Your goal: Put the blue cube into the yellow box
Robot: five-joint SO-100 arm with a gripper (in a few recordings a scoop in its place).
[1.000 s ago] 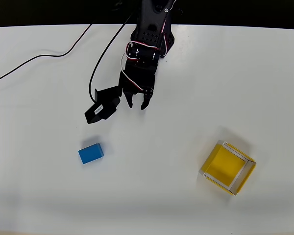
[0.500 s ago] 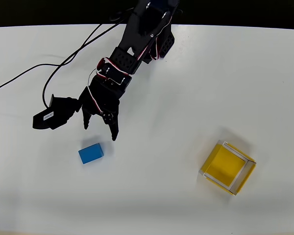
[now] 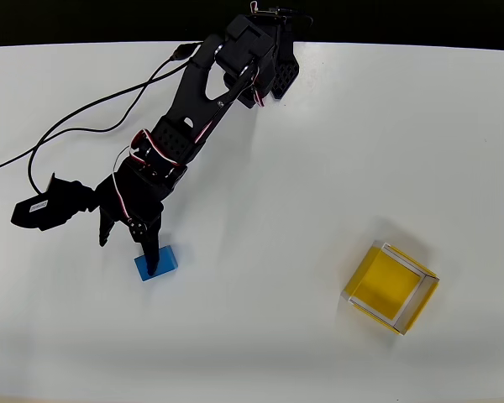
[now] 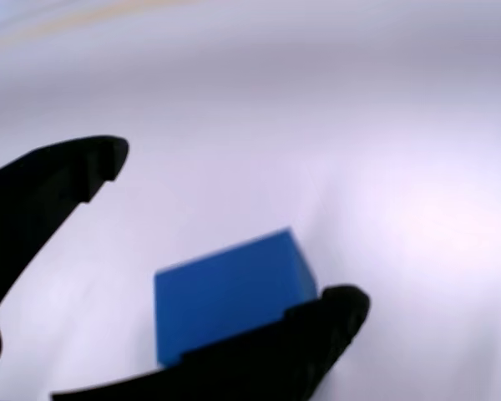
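The blue cube (image 3: 167,261) lies on the white table at the lower left of the overhead view. My black gripper (image 3: 128,256) hangs open right over it, one fingertip overlapping the cube's left part and the other off to its left. In the wrist view the blue cube (image 4: 230,292) sits low between the spread fingers of the gripper (image 4: 234,230), close to the lower right finger, which hides its bottom edge. The yellow box (image 3: 392,288), open-topped with thin white-edged walls, stands turned at an angle far off at the lower right.
A black cable (image 3: 84,109) runs from the arm across the upper left of the table. The wrist camera module (image 3: 46,210) sticks out to the left of the gripper. The table's far edge (image 3: 403,44) meets a dark background at the top.
The arm has swung left and reached down the picture, from the table's upper middle to the blue cube. The fingers have spread wider and now straddle the cube's left side.
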